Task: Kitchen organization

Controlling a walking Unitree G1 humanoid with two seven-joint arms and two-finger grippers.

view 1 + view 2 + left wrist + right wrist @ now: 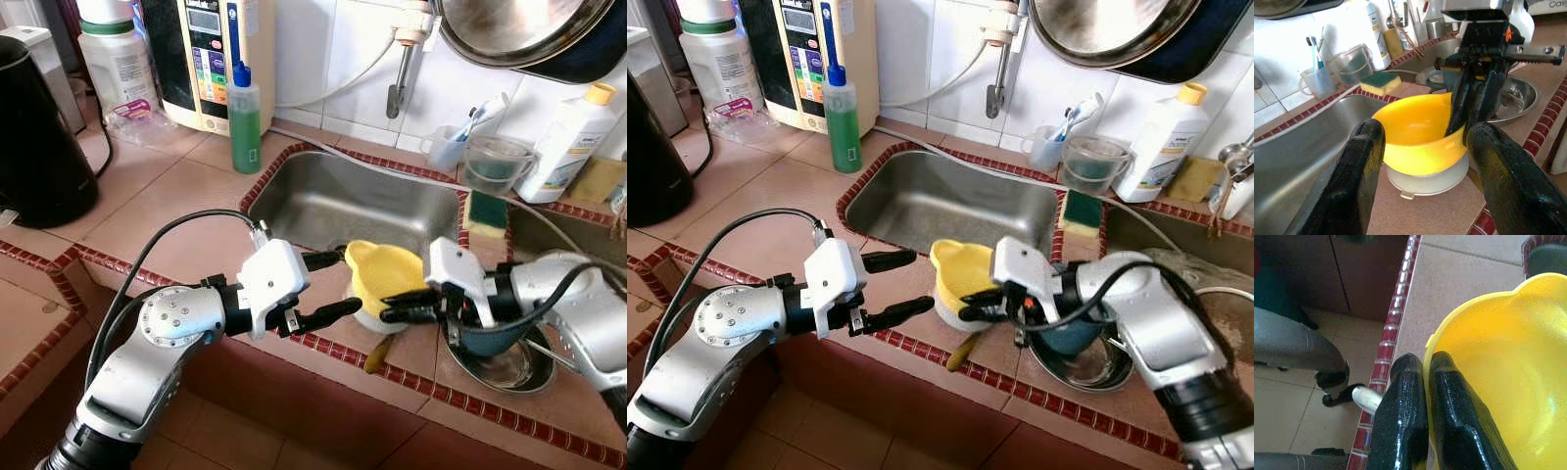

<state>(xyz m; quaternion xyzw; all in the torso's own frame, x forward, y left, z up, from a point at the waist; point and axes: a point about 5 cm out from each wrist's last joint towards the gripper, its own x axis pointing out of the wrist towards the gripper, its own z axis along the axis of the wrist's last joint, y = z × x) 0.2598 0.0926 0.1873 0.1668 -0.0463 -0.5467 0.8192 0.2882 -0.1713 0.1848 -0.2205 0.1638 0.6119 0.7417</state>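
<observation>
Just beside the sink [323, 201], on its front counter edge, yellow bowl [384, 274] sits upright on its white base [1427, 178], opening upward. Right gripper [394, 308] is clamped on its rim; left gripper [333, 287] hovers nearby, fingers apart.

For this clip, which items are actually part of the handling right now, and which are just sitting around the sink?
In play:
- yellow bowl, rim pinched by the right gripper
- white base of the bowl
- left gripper, open, beside the bowl

Lying about:
- green soap bottle
- sponge
- steel bowl
- black kettle
- white bottle
- toothbrush cup
</observation>
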